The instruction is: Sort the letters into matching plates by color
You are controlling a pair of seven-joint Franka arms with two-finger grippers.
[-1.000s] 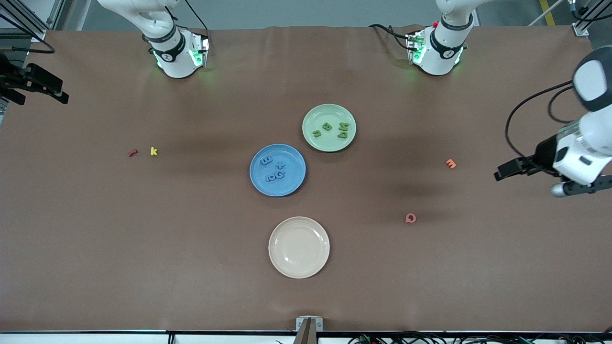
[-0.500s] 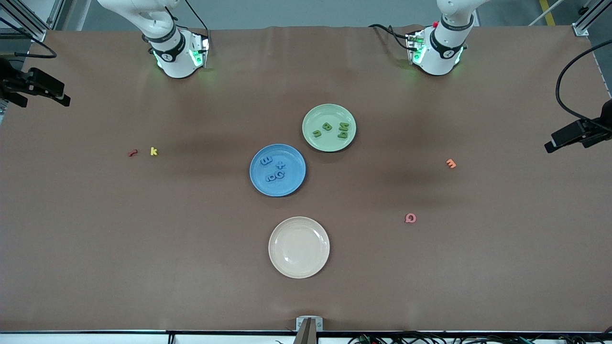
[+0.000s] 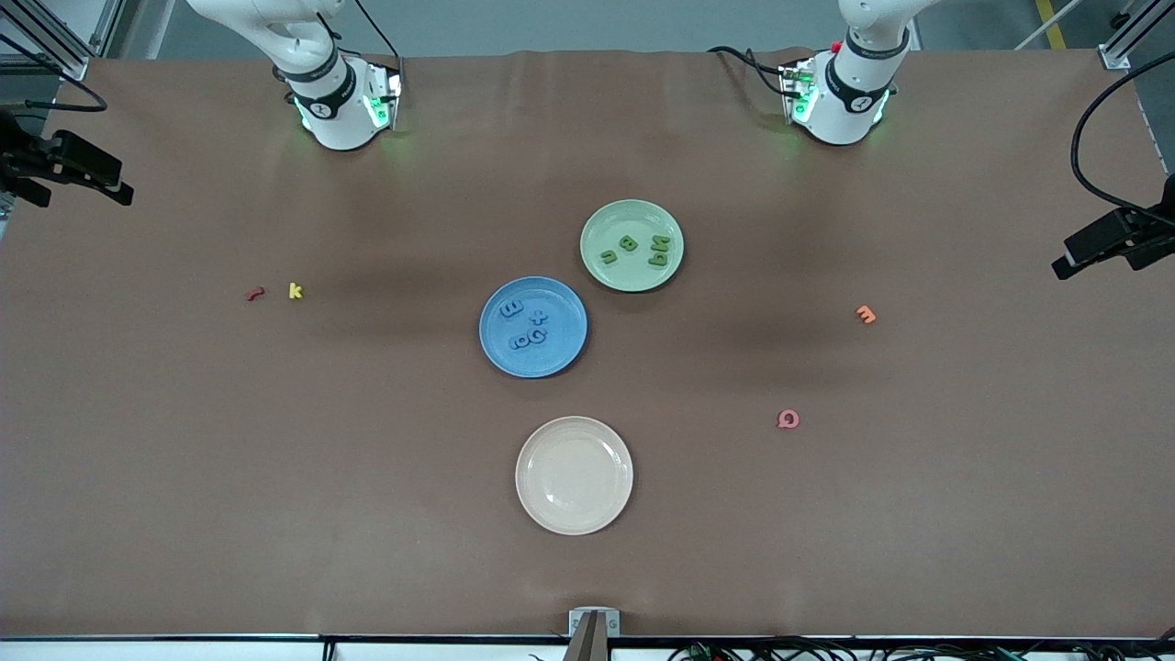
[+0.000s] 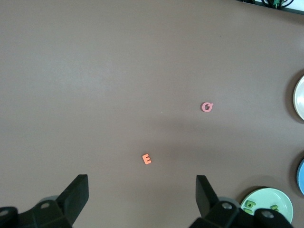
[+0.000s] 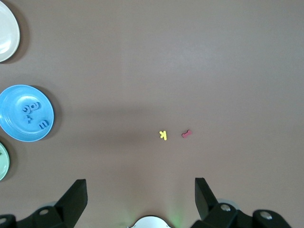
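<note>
**Desk:** Where does the sort stand?

**Operator:** I see the chunky blue foam letters [image 3: 525,326] in the glossy blue round plate [image 3: 496,353]. The green foam letters [image 3: 633,248] lie in the pale green round plate [image 3: 606,275], spread across its middle. I judge it done.

**Desk:** Grippers?

**Operator:** Left gripper [image 3: 1102,243] and right gripper [image 3: 78,170] wait over the table's ends, fingers spread, empty. No pick needed.

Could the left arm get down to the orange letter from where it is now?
Probably yes. The left end effector hangs open, high at that arm's end of the table, and the orange letter lies alone on bare table, apart from the pink letter, with nothing over it.
</note>
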